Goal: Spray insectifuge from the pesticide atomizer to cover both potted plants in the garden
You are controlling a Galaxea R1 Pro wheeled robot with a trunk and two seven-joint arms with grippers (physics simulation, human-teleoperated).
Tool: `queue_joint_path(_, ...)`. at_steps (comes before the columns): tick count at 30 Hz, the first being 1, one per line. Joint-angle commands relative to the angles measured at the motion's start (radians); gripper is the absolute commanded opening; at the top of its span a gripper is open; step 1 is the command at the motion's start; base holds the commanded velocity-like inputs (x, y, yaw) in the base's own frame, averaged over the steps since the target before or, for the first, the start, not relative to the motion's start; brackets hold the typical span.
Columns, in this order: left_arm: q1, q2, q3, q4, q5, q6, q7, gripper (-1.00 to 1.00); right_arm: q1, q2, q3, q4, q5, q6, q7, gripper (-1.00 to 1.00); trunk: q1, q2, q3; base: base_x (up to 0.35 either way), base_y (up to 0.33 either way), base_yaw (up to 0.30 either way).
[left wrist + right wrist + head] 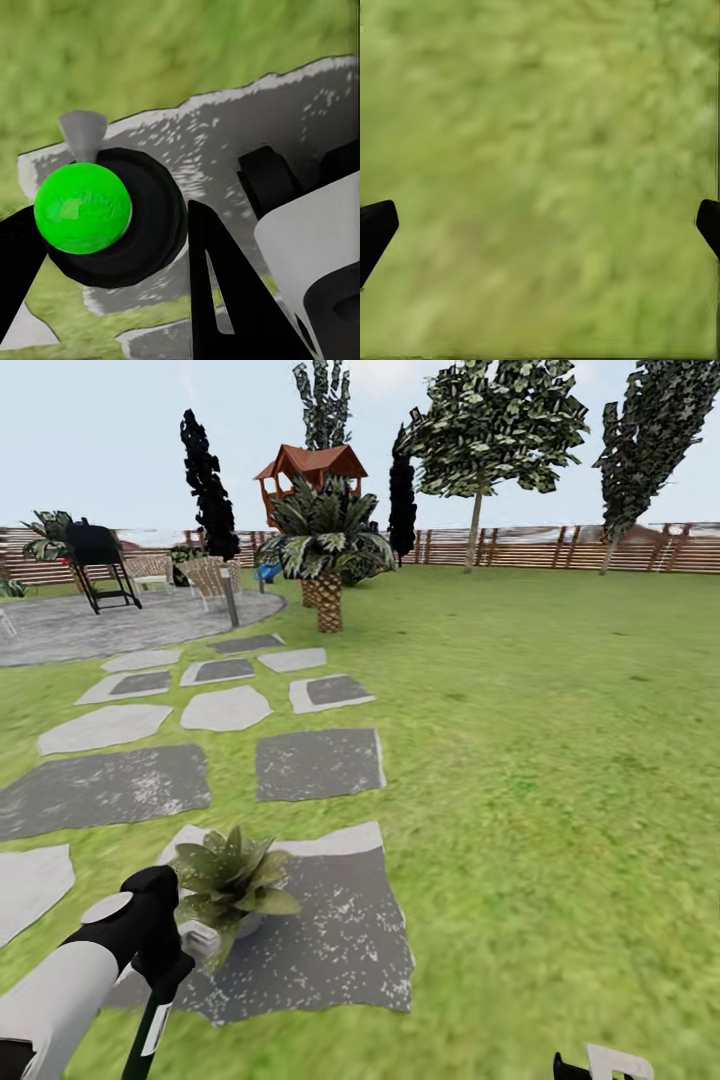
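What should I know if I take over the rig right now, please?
Left gripper: shut on the pesticide atomizer, held low beside the potted plant.
Right gripper: open, holding nothing, over the lawn.
Things: that plant stands on a grey stepping stone, just ahead of the left arm.
Done: atomizer picked up and brought to the plant.
Left: spray this plant until covered (no spray can be made out), then find and spray the other one.
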Motion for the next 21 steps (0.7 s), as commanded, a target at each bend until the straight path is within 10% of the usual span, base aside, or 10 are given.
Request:
queue_joint_path(1, -0.001, 0.002, -0.004, -0.001, -0.007, 0.011, -0.011, -1.00, -0.001, 0.000, -0.007, 0.002, 0.011, -0.005, -0.004, 1.00, -0.001, 0.000, -0.001, -0.241, -0.188, 0.224)
queue_joint_path(13, -0.001, -0.007, 0.013, -0.008, -0.005, 0.011, 0.103, -1.00, -0.001, 0.001, -0.006, 0.002, 0.011, -0.005, -0.004, 1.00, -0.001, 0.000, -0.001, -0.098, -0.071, 0.270)
queue_joint_path(21, 0.000, -0.075, 0.080, -0.006, 0.075, 0.011, 0.213, -1.00, -0.001, 0.001, -0.007, 0.002, 0.010, -0.005, -0.004, 1.00, -0.001, 0.000, -0.001, 0.000, 0.000, 0.125)
